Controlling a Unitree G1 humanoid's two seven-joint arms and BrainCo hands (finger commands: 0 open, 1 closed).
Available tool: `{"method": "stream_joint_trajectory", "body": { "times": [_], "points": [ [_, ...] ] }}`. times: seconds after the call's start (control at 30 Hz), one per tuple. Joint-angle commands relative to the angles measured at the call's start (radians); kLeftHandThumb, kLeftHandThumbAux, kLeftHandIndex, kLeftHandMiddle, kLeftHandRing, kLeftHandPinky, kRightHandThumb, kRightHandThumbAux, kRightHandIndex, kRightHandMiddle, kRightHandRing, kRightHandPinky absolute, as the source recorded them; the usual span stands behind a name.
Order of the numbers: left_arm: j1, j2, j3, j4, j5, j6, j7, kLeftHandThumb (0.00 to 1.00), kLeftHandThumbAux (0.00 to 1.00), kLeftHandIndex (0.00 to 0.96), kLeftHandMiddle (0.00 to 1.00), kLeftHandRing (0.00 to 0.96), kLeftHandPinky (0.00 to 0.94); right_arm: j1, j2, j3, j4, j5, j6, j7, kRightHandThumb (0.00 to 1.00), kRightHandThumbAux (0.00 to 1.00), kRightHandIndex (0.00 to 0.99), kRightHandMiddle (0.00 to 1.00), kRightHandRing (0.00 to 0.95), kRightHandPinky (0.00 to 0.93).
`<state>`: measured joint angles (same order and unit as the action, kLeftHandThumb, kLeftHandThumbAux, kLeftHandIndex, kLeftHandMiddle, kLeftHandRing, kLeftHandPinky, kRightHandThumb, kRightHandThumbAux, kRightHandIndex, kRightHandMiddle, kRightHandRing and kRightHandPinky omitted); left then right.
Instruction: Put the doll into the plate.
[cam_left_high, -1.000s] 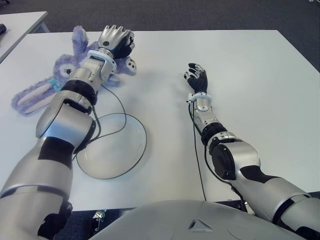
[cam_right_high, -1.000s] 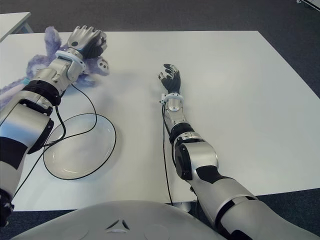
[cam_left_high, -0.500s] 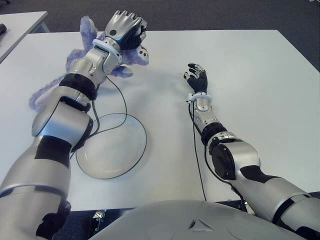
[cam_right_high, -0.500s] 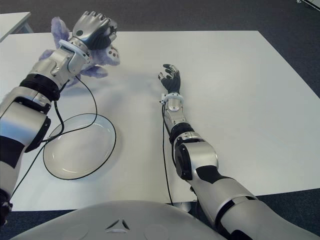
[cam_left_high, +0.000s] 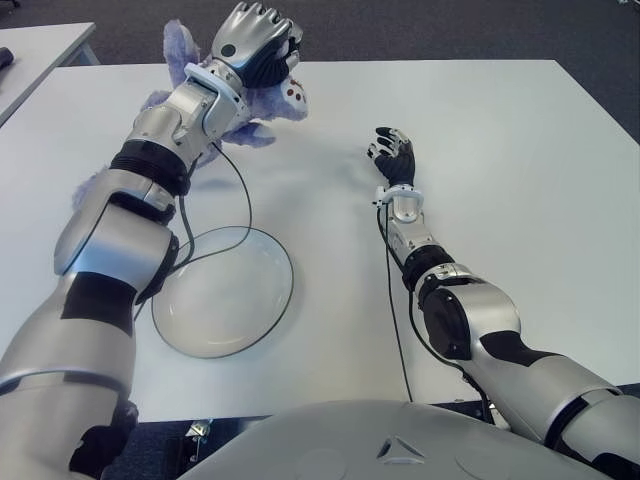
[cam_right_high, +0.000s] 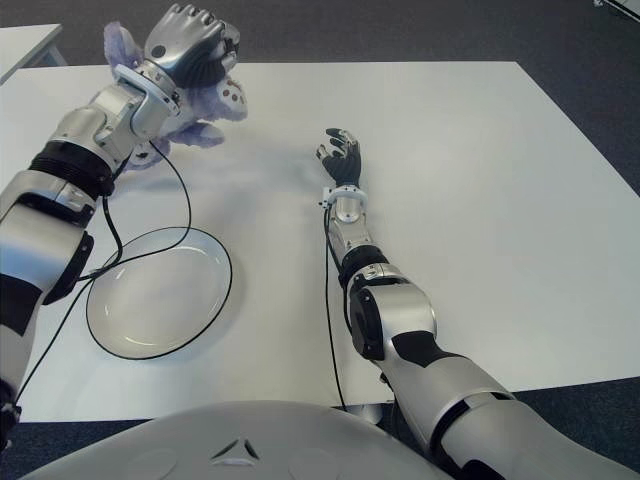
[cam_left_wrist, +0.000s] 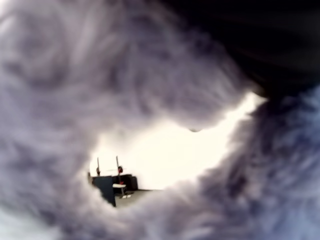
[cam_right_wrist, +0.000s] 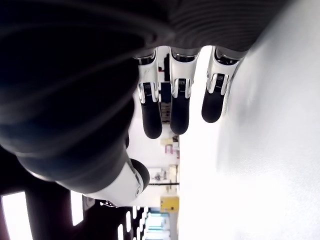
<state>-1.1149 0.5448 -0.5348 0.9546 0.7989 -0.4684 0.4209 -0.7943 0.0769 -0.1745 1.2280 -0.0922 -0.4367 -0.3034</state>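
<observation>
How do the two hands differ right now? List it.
The left hand is curled shut on the purple doll, held above the table's far left; the right hand holds nothing, fingers loosely extended. The left hand is raised; the right hand shows low by the table middle. Both are silver-and-black hands, away from the plate.
</observation>
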Motion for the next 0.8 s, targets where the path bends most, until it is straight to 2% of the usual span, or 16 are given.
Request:
{"method": "stream_joint_trajectory", "body": {
  "times": [0.03,0.43,0.6,0.8],
  "points": [
    [0.033,0.040,0.005,-0.084,0.023,0.014,-0.055,0.883,0.673,0.785,0.843,0.840,0.788,0.204,0.167,-0.014,0.140,0.018,0.130,-0.004,0.524,0.896,0.292,0.217,0.173,0.158],
    [0.090,0.110,0.030,-0.239,0.025,0.009,-0.100,0.904,0.668,0.794,0.846,0.838,0.782,0.202,0.165,-0.014,0.140,0.018,0.130,-0.003,0.548,0.895,0.297,0.220,0.170,0.153],
    [0.118,0.126,0.049,-0.316,0.020,0.027,-0.136,0.906,0.663,0.789,0.846,0.842,0.811,0.202,0.165,-0.015,0.140,0.018,0.127,-0.006,0.546,0.896,0.307,0.222,0.170,0.157],
    [0.169,0.151,0.090,-0.453,0.012,0.061,-0.203,0.901,0.660,0.778,0.843,0.840,0.787,0.202,0.161,-0.012,0.140,0.014,0.128,-0.004,0.549,0.893,0.310,0.220,0.169,0.157]
  ]
}}
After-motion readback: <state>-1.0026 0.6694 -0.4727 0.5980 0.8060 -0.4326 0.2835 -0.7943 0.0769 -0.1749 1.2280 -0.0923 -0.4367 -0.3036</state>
